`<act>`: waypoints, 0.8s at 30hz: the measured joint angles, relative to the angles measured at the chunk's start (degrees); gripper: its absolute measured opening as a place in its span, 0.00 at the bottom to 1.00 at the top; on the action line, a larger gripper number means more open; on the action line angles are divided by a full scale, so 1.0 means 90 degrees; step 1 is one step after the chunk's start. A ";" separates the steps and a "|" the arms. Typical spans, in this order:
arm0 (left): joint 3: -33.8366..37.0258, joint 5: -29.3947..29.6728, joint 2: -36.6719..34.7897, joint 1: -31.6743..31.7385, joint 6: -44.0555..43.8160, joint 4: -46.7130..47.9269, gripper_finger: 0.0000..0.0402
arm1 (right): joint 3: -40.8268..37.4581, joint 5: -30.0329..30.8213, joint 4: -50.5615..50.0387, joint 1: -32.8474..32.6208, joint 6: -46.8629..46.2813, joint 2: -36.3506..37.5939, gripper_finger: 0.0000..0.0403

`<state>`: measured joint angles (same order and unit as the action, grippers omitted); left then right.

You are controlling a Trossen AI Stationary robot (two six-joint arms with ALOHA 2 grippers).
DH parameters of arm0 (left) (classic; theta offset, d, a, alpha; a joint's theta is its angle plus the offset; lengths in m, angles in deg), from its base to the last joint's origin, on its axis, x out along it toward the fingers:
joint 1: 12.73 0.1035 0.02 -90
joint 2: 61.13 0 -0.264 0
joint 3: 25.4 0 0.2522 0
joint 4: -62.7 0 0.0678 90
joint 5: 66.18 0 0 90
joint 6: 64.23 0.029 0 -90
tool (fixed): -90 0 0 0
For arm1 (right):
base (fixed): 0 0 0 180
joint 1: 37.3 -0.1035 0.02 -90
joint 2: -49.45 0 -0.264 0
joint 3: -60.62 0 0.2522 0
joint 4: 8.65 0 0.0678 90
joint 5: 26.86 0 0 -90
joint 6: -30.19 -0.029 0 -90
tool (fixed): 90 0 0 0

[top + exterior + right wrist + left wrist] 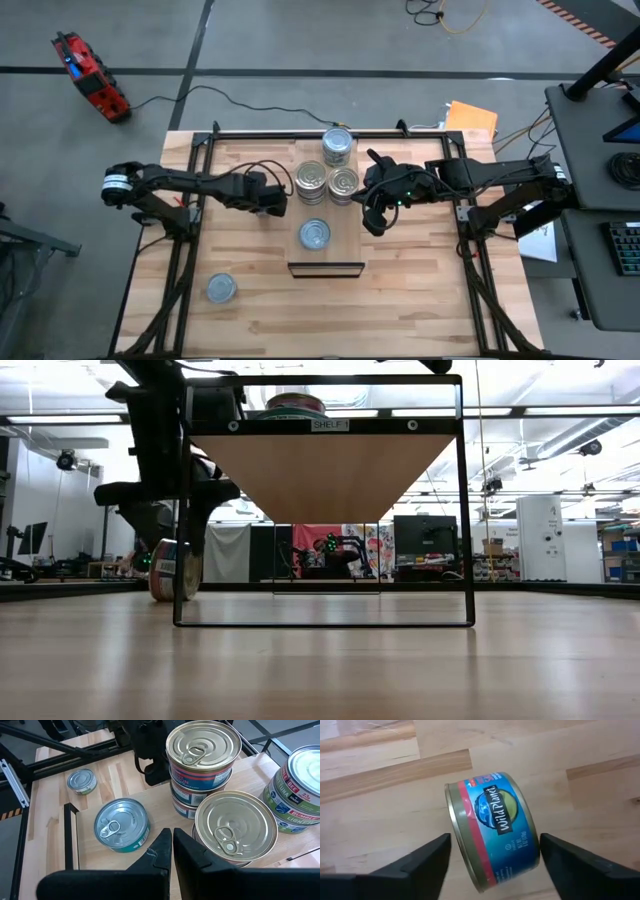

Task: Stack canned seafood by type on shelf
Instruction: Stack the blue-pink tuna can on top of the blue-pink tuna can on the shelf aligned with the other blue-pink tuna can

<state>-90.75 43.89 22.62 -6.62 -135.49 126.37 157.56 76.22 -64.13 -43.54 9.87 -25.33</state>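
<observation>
lone tin (221, 289) on table (400, 300) near front-left corner. single tin (314, 235) on shelf (345, 250) front. stacked tins (327, 182) at shelf rear. left gripper (272, 203) beside shelf's left edge, fingers (420, 865) spread around a blue-labelled tin (492, 830) lying on its side, not clamped. right gripper (372, 222) at shelf's right edge, fingers pressed together, holding nothing.

Counts: one shelf (326, 245) carrying four tin positions from above, namely two gold-topped stacks (203, 745) (235, 827), one green-labelled stack (300, 775) and one single teal tin (121, 825); tins per stack uncertain, perhaps two or three; one loose tin (221, 288) on the table; one blue-labelled tin (492, 827) on its side; two arms
</observation>
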 joint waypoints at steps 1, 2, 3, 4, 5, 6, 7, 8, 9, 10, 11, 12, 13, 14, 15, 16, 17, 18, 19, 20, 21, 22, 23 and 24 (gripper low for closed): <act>0.0000 0.0000 0.0000 0.0000 0.0000 0.0000 0.68 | 0.0000 0.0000 0.0000 0.0000 0.0000 0.0000 0.02; 0.0000 -0.0004 0.0000 0.0000 0.0000 0.0000 0.64 | 0.0000 0.0000 -0.0002 0.0000 0.0000 0.0000 0.02; 0.0000 -0.0005 0.0000 0.0000 0.0000 0.0004 0.59 | 0.0000 0.0000 -0.0002 0.0000 0.0000 0.0000 0.02; 0.0000 -0.0015 0.0000 0.0000 -0.0002 0.0010 0.54 | 0.0000 0.0000 0.0000 0.0000 0.0000 0.0000 0.02; 0.0000 -0.0063 0.0000 0.0000 -0.0002 0.0014 0.49 | 0.0000 0.0000 -0.0002 0.0000 0.0000 0.0000 0.02; 0.0000 -0.0106 -0.0005 0.0000 -0.0003 0.0009 0.45 | 0.0000 0.0000 -0.0002 0.0000 0.0000 0.0000 0.02; -0.0002 -0.0126 -0.0012 0.0000 -0.0020 0.0002 0.42 | 0.0000 0.0000 -0.0002 0.0000 0.0000 0.0000 0.02; -0.0002 -0.0134 -0.0012 0.0000 -0.0028 0.0006 0.42 | 0.0000 0.0000 -0.0002 0.0000 0.0000 0.0000 0.02; -0.0002 -0.0137 -0.0012 -0.0002 -0.0038 0.0008 0.42 | 0.0000 0.0000 -0.0002 0.0000 0.0000 0.0000 0.02; -0.0002 -0.0146 -0.0012 0.0000 -0.0039 0.0010 0.42 | 0.0000 0.0000 -0.0002 0.0000 0.0000 0.0000 0.02; -0.0002 -0.0155 -0.0012 0.0000 -0.0039 0.0010 0.42 | 0.0001 0.0000 -0.0002 0.0000 0.0000 0.0000 0.02; -0.0002 -0.0162 -0.0012 0.0000 -0.0027 0.0012 0.42 | 0.0000 0.0000 -0.0002 0.0000 0.0000 0.0000 0.02; -0.0002 -0.0175 -0.0014 0.0000 0.0020 0.0016 0.42 | 0.0000 0.0000 -0.0002 0.0000 0.0000 0.0000 0.02; -0.0006 -0.0205 -0.0032 0.0000 0.0097 0.0044 0.42 | 0.0000 0.0000 -0.0002 0.0000 0.0001 0.0000 0.02; -0.0027 -0.0285 -0.0060 0.0000 0.0196 0.0144 0.42 | 0.0000 0.0000 -0.0002 0.0000 0.0016 0.0000 0.02; -0.0079 -0.0402 -0.0103 -0.0002 0.0277 0.0337 0.42 | 0.0000 0.0000 -0.0002 0.0000 0.0032 0.0000 0.02; -0.0157 -0.0483 -0.0154 -0.0012 0.0347 0.0635 0.42 | 0.0000 0.0000 -0.0002 0.0000 0.0039 0.0000 0.02; -0.0266 -0.0512 -0.0228 -0.0033 0.0429 0.0956 0.42 | 0.0000 0.0000 -0.0002 0.0000 0.0041 0.0000 0.02; -0.0407 -0.0512 -0.0324 -0.0047 0.0515 0.1266 0.42 | 0.0000 0.0000 -0.0002 0.0000 0.0041 0.0000 0.02; -0.0565 -0.0508 -0.0432 -0.0066 0.0619 0.1543 0.42 | 0.0000 0.0000 -0.0002 0.0000 0.0043 0.0000 0.02; -0.0708 -0.0488 -0.0555 -0.0082 0.0752 0.1810 0.42 | 0.0000 0.0000 -0.0002 0.0000 0.0053 0.0000 0.02; -0.0846 -0.0441 -0.0675 -0.0103 0.0967 0.2015 0.42 | 0.0000 0.0000 0.0001 0.0000 0.0073 0.0000 0.02; -0.0990 -0.0394 -0.0797 -0.0133 0.1199 0.2136 0.42 | 0.0000 0.0001 -0.0001 0.0000 0.0083 0.0000 0.02; -0.1160 -0.0368 -0.0943 -0.0172 0.1432 0.2148 0.42 | 0.0000 0.0000 0.0000 0.0000 0.0101 0.0000 0.02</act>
<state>-101.19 40.58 14.13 -8.17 -122.60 145.70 157.56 76.22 -64.13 -43.54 10.78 -25.33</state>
